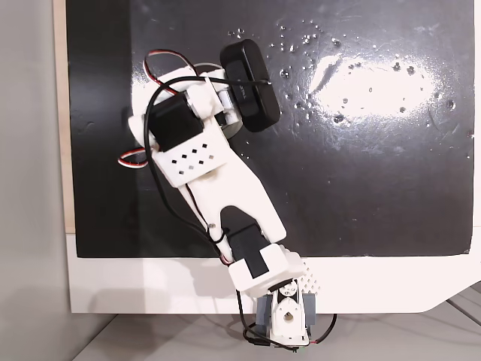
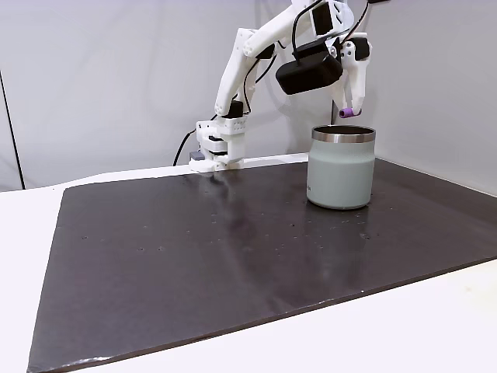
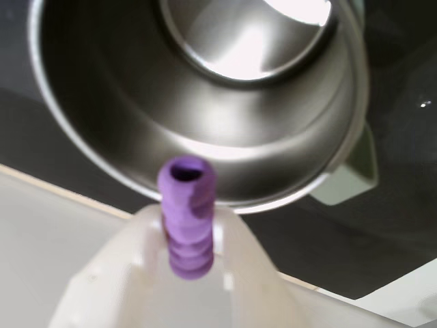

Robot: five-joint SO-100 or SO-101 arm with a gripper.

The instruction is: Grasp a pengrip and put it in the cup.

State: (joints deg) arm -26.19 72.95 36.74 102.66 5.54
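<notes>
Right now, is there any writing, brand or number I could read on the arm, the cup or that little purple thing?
None can be read.
Black camera housing: a small pale mark, too blurred to read.
Cup: a tiny dark mark near its base, too small to read.
Pengrip: no writing.

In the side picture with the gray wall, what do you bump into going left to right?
Arm base → black camera → purple pengrip, held above the cup, which sits under both, so it has no clear place.

One fixed view looks straight down on the arm [image 1: 218,188]. Another looks level across the dark mat [image 2: 233,256]. The wrist view peers closely into the cup [image 3: 205,102].
</notes>
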